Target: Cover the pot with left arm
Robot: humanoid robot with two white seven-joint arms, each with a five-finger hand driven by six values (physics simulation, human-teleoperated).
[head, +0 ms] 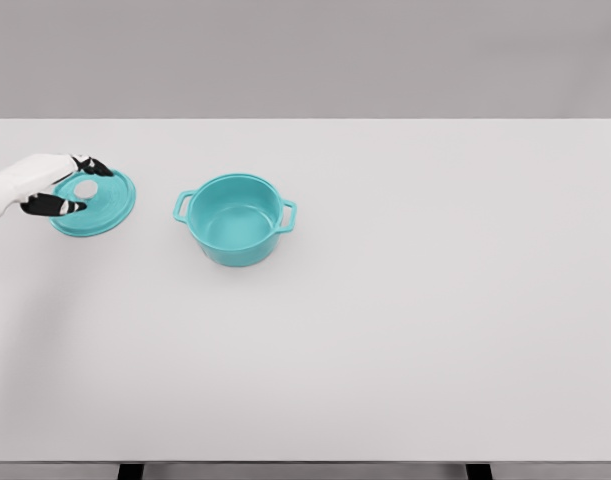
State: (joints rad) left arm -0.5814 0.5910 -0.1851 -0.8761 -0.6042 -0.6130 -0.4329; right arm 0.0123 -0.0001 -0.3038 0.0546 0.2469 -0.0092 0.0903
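The left robot hand (63,186) comes in from the left edge of the head view, over the far-left part of the white desk (385,350). Its white palm and black-tipped fingers (93,165) reach over the teal lid (95,204), one dark fingertip above the lid's upper edge and another at the lid's left side. The fingers are spread open on either side of the pale round knob (86,188) at the lid's centre, with a gap between them and it. The lid lies directly under and just to the right of the hand, looking slightly tilted; whether it rests on the desk or is lifted off it cannot be told.

The teal pot (237,219) stands upright and uncovered to the right of the hand, apart from the lid with a strip of bare desk between them. Its two side handles point left and right, and its inside shows nothing in it.
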